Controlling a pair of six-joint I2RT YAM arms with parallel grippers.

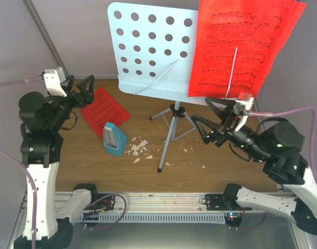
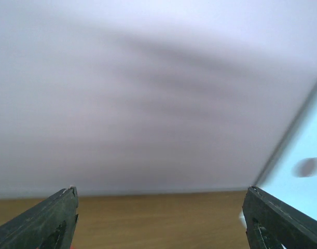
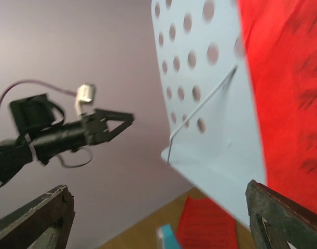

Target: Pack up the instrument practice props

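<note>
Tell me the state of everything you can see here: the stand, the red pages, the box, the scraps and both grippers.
Music stand: upright, tripod legs spread.
Mounted red page: propped upright on the stand's right half.
Loose red page: lying flat on the table.
Blue box: standing upright on the table.
White scraps: scattered on the table.
Left gripper: open, empty.
Right gripper: open, empty.

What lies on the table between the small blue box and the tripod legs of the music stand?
White scraps lie scattered between the small blue box and the tripod legs; the top view shows them.
</note>
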